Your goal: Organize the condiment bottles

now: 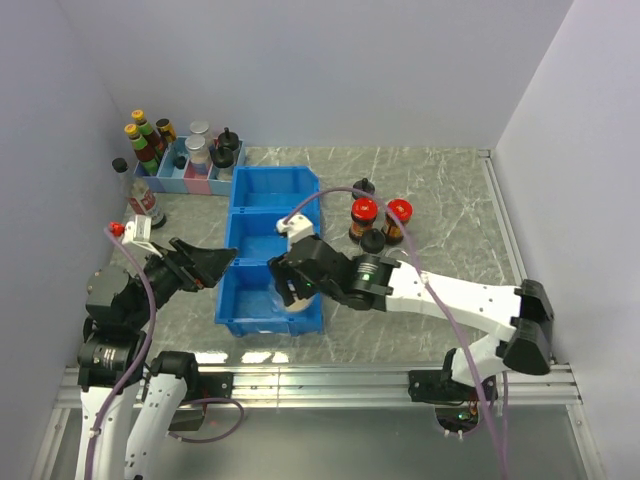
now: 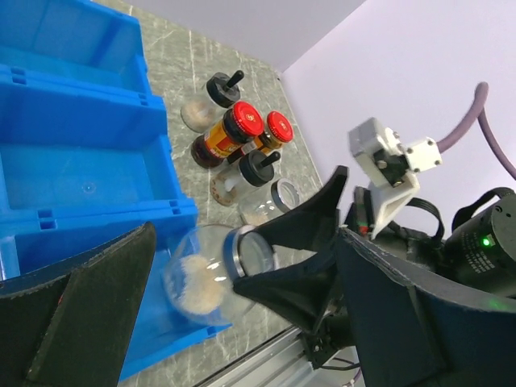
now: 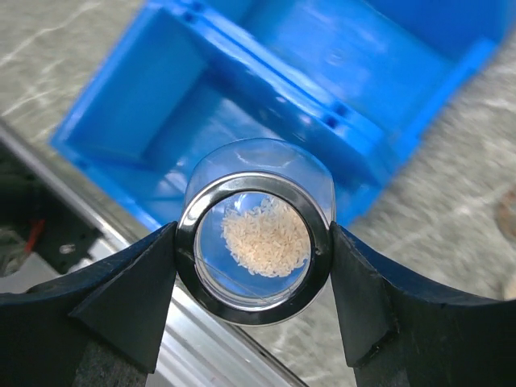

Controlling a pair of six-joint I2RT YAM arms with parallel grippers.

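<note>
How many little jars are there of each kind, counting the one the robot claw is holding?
Red-lidded dark jars: 2
Black-capped shakers: 4
Clear glass jars: 4
Total: 10

Left gripper (image 1: 224, 272) gapes wide, pointing rightward; right gripper (image 3: 253, 256), seemingly angled downward, clamps a glass jar (image 3: 256, 173).

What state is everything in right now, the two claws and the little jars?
Left gripper: open, holding nothing.
Right gripper: shut on the glass jar.
The glass jar: lidded, held over the blue bin.
Red-lidded jars: upright, closed, on the table.
Black-capped shakers: upright, capped.
</note>
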